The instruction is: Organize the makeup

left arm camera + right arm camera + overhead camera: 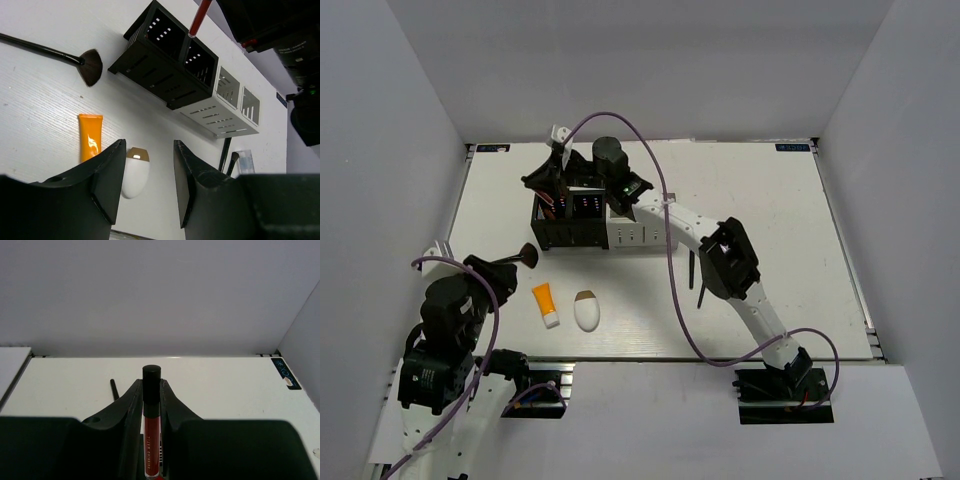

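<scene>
dark-red stick was pinched upright between the right jaws, presumably for lowering into the black organizer beneath them, while the left jaws stood spread and empty above the orange tube and white egg-shaped piece on the desk.

A white table fills the middle of the scene, its top matte and faintly streaked. Plain pale grey panels close it in: a left wall, a far wall and a right wall. A small blue label sits near its far right corner. The light is soft and even, and shadows are faint.
</scene>
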`<state>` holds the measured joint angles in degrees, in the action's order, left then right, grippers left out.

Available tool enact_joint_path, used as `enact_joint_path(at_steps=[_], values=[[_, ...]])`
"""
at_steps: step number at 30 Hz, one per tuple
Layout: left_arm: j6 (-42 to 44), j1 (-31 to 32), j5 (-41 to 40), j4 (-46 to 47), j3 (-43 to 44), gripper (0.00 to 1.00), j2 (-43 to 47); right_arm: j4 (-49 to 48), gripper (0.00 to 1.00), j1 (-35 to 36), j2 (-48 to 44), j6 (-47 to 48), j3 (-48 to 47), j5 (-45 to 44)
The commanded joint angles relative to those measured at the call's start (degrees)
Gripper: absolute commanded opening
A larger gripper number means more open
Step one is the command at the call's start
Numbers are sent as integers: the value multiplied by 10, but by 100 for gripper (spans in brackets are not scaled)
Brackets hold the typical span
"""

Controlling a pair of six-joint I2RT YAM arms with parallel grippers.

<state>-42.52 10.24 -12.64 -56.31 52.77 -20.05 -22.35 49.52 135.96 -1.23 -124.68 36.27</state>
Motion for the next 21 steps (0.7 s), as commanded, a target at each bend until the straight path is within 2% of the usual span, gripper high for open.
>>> enact_joint_path(at_steps=[1,14,18,21], values=[[-21,-3,4,-14,12,53,-8,-133,0,-6,11,-30,16,-8],[-41,-8,32,13,-13,55,-29,-144,1,-14,50,-5,46,-14],[-47,-8,36,16,-15,58,-34,-136,26,-16,56,4,49,-3],[-50,-8,38,18,-16,60,-37,-136,40,-17,55,4,52,1]])
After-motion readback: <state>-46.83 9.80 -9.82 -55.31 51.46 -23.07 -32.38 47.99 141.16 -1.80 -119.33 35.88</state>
